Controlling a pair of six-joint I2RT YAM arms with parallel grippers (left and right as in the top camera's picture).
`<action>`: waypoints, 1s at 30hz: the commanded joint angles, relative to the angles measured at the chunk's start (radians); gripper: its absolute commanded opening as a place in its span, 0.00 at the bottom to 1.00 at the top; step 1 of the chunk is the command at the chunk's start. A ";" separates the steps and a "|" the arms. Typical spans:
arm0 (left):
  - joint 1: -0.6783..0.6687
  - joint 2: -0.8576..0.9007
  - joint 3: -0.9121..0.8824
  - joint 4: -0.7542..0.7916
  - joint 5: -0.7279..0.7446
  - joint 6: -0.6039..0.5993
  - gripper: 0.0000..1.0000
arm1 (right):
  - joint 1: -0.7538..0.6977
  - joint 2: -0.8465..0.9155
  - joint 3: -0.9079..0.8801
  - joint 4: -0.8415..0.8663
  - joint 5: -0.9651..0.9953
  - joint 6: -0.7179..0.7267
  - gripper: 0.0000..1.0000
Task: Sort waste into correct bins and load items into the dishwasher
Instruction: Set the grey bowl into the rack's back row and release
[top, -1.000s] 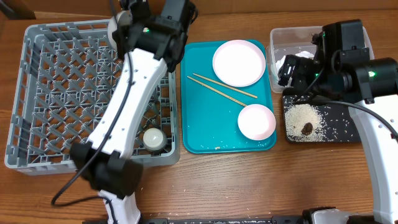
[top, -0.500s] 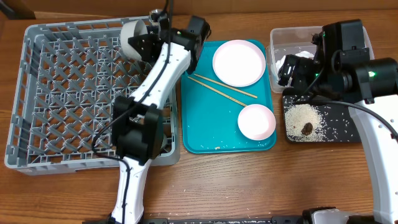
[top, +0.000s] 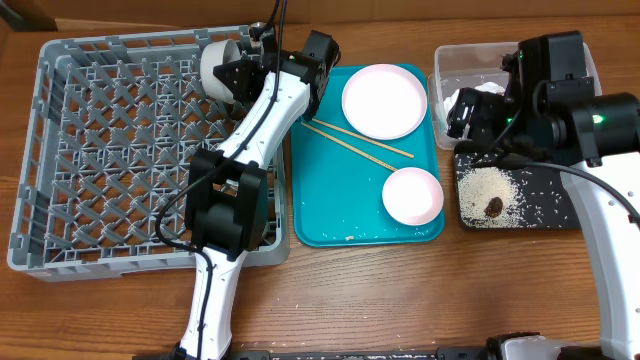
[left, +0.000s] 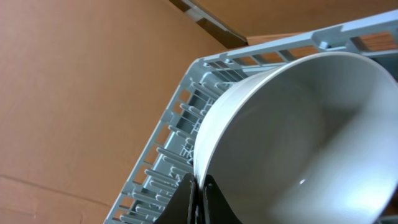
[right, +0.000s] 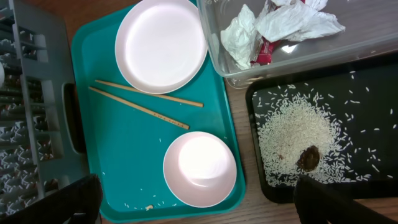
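Note:
My left gripper (top: 243, 76) is shut on the rim of a whitish bowl (top: 218, 64), held tilted over the far right corner of the grey dishwasher rack (top: 100, 150). In the left wrist view the bowl (left: 298, 137) fills much of the frame's right half, its rim pinched between the fingers (left: 200, 190). A pale pink plate (top: 384, 100), two chopsticks (top: 358, 142) and a second bowl (top: 412, 195) lie on the teal tray (top: 340, 215). My right gripper (top: 468, 115) hangs open and empty, high over the tubs; its fingers (right: 74, 202) frame that bowl (right: 199, 169).
The clear tub (top: 448, 62) holds white and red wrappers (right: 273, 28). Next to it, the black tray (top: 560, 205) carries rice (right: 292, 130) and a brown lump (right: 309, 157). A few grains lie on the teal tray's near edge. My left arm crosses the rack's right side.
My left arm has swung its elbow to the right and turned the bowl, which stays over the rack's far right corner. The right arm has not moved.

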 joint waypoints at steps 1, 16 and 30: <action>0.005 0.003 0.001 0.006 0.196 0.036 0.04 | 0.000 -0.005 0.019 0.005 0.013 -0.006 1.00; -0.017 0.003 0.002 0.035 0.069 0.190 0.48 | 0.000 -0.005 0.019 0.005 0.013 -0.006 1.00; -0.037 0.003 0.032 0.284 0.062 0.408 0.87 | 0.000 -0.005 0.019 0.005 0.013 -0.006 1.00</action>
